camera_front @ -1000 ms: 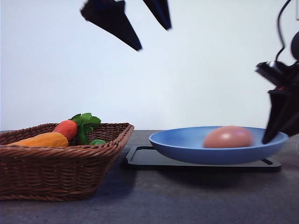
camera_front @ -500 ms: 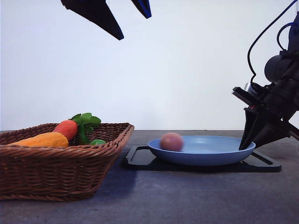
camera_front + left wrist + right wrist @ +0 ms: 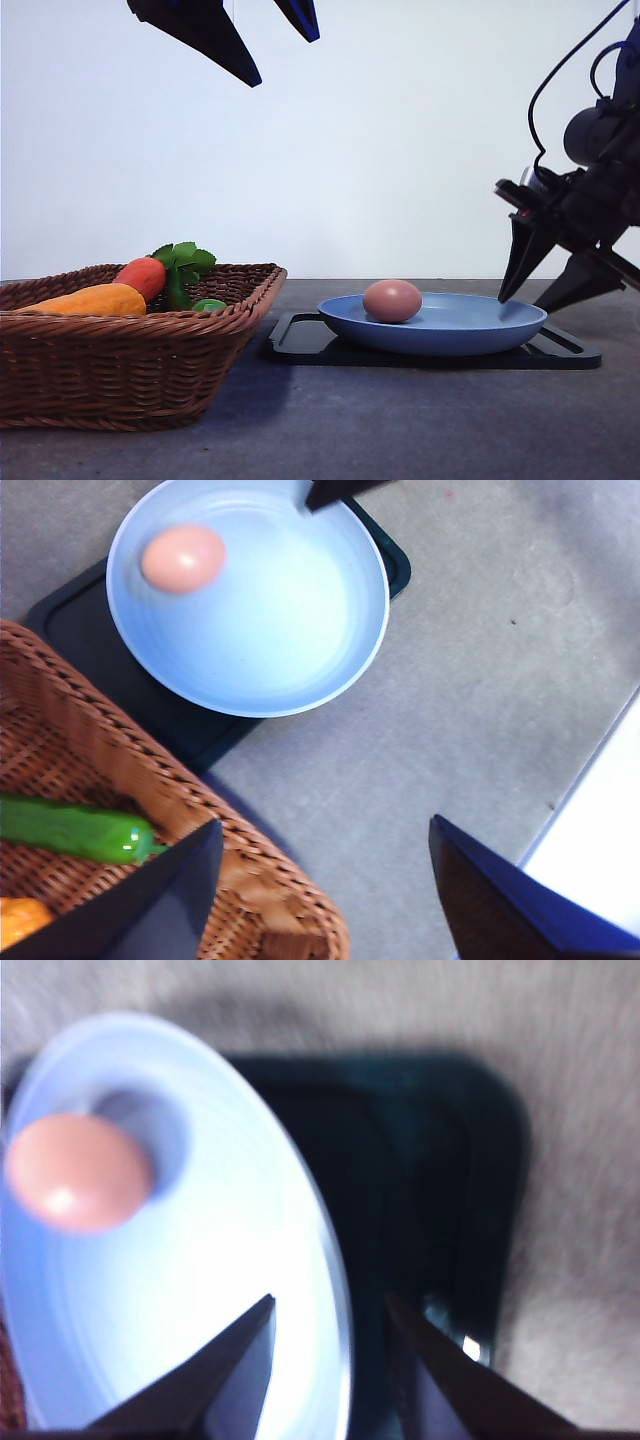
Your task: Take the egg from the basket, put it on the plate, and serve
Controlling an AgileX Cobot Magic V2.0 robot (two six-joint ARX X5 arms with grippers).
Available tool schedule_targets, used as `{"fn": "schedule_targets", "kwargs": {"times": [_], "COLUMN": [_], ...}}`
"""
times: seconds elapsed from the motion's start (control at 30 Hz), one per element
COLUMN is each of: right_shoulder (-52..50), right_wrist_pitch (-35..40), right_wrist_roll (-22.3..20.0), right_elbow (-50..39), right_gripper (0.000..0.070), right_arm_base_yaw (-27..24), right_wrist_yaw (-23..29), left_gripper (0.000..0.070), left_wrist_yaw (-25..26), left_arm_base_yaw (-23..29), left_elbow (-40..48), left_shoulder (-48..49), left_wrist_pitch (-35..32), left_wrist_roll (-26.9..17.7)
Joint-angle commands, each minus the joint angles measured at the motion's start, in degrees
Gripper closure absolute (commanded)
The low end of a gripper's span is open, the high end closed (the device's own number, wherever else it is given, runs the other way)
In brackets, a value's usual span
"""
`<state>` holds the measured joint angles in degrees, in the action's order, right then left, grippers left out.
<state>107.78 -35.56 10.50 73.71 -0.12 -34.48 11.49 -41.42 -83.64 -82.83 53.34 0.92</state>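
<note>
One egg (image 3: 392,300) lies in the light-blue plate (image 3: 470,325), on the side of the dish farthest from the right gripper (image 3: 545,296), and the plate itself sits on a flat black tray (image 3: 300,338) on the grey table (image 3: 400,430). The right gripper's fingers (image 3: 522,262) are spread apart with the plate's rim between them, their tips just at the plate's near rim, one tip over the rim and the other just outside it above the tray; whether they touch the plate cannot be told. In the right wrist view the egg (image 3: 78,1172) rests across the plate (image 3: 200,1290) from the two dark fingers (image 3: 235,1370), with the tray (image 3: 440,1210) showing beside and beyond them. The left gripper (image 3: 255,40) hangs high above the woven wicker basket (image 3: 130,350), its fingers (image 3: 215,35) wide apart and holding nothing, well clear of everything below. In the left wrist view the basket (image 3: 150,810) lies just under the fingers (image 3: 150,900), with a green pepper-like toy (image 3: 75,830) inside it, and the plate (image 3: 260,620) with the egg (image 3: 183,558) lies farther out. In the front view the basket also holds an orange-red carrot toy (image 3: 143,276) with green leaves and a yellow-orange elongated toy (image 3: 90,299).
</note>
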Motion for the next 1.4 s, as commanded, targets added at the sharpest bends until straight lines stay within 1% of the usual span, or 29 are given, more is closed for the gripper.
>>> {"fn": "schedule_targets", "kwargs": {"times": [0.0,0.1,0.17,0.23,0.27,0.3,0.37,0.57,0.67,0.73,0.83,0.9,1.0,1.1,1.27,1.37], "right_shoulder": [-0.96,-3.96,-6.54,-9.5,-10.97,-12.6,-16.12,-27.08,-32.49,-35.99,-41.52,-44.93,-50.31,-54.88,-61.15,-63.43], "right_wrist_pitch": [-1.71,-4.61,-6.57,-8.86,-9.77,-10.55,-11.23,-10.33,-8.21,-6.34,-2.06,1.13,7.05,13.45,27.76,37.18], "right_wrist_roll": [-0.28,-0.28,-1.08,-2.4,-3.05,-3.68,-3.92,-4.33,-4.57,-4.57,-4.57,-4.57,-4.55,-4.57,-4.51,-4.23], "right_elbow": [2.07,3.06,3.03,3.01,2.94,2.78,2.08,-2.0,-5.22,-7.71,-12.5,-16.04,-22.65,-29.67,-41.92,-47.9], "right_gripper": [0.0481,0.0504,0.0566,0.0633,0.0661,0.0685,0.07,0.07,0.07,0.07,0.07,0.07,0.07,0.07,0.07,0.07], "right_arm_base_yaw": [-1.05,-2.19,-2.37,-2.02,-1.58,-0.99,1.13,9.24,13.52,16.03,18.96,20.21,21.55,22.44,23.72,24.09], "right_wrist_yaw": [0.0,0.02,0.55,2.95,4.76,7.12,12.68,28.41,35.95,39.82,45.05,46.71,46.88,46.95,47.08,47.1], "left_gripper": [0.0354,0.0482,0.0573,0.0668,0.0697,0.07,0.07,0.07,0.07,0.07,0.07,0.07,0.07,0.07,0.07,0.07], "left_wrist_yaw": [-0.2,-1.06,-3.12,-5.09,-5.66,-5.92,-5.99,-5.99,-5.99,-5.99,-5.99,-5.99,-5.99,-5.99,-6.01,-6.01], "left_arm_base_yaw": [0.26,1.52,2.62,3.97,4.66,5.4,7.31,14.86,18.33,20.2,22.38,23.21,23.57,23.58,23.36,23.36], "left_elbow": [-1.18,-1.18,-1.16,-1.16,-1.16,-1.16,-1.16,-0.64,0.38,1.92,6.51,10.86,19.42,28.14,41.91,48.03], "left_shoulder": [-0.22,-0.22,-0.22,-0.23,-0.24,-0.24,-0.24,-0.22,0.27,1.26,4.61,7.76,14.07,20.92,32.7,39.16], "left_wrist_pitch": [-0.7,-1.51,-2.41,-3.35,-3.83,-4.3,-4.92,-5.22,-6.08,-7.55,-12.27,-17.02,-24.9,-31.22,-39.44,-41.78], "left_wrist_roll": [-1.72,-1.91,-2.57,-3.81,-4.25,-4.53,-4.54,-4.27,-4.16,-3.74,-2.81,-1.97,-1.24,0.05,3.02,3.24]}}
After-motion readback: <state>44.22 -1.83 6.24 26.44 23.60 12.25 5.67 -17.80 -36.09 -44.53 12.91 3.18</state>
